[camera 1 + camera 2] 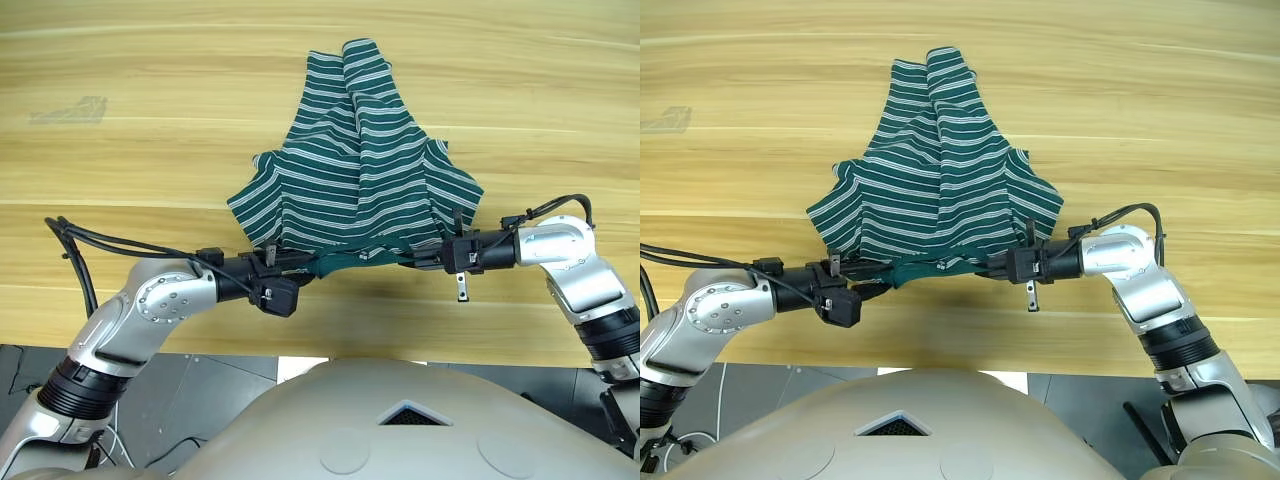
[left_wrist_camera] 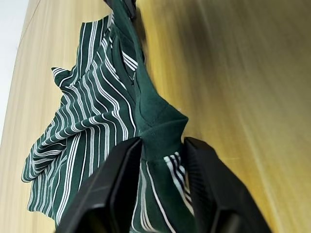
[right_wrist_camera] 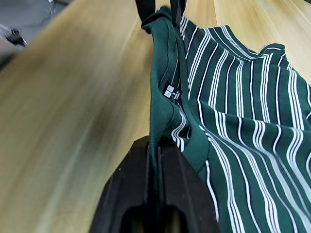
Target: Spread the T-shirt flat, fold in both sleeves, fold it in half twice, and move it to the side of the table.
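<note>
The T-shirt (image 1: 360,170) sits toward the near edge of the tabletop (image 1: 150,180), about midway between its left and right edges. Bare wood runs wide on both sides of it and on toward the far edge, and a faint grey mark (image 1: 70,110) lies well off toward the far left. The collar end hangs a short way in from the near edge, stretched between the two hands, with the dark floor (image 1: 200,375) showing just beyond that edge. The left hand (image 1: 292,266) is clamped on the collar's left side, its two dark fingers (image 2: 114,187) narrow, with green ribbing pinched between them. The right hand (image 1: 428,259) grips the collar's right side the same way, its fingers (image 3: 133,187) pressed nearly together over a fold of cloth. The shirt is dark green with thin white stripes and a plain green ribbed neckline. It is bunched rather than flat, with deep folds running from the collar up to a narrow, gathered end that points at the far edge. A crumpled sleeve juts out toward each side. Two small white labels (image 3: 171,92) sit inside the neckline, their print too small to read.
</note>
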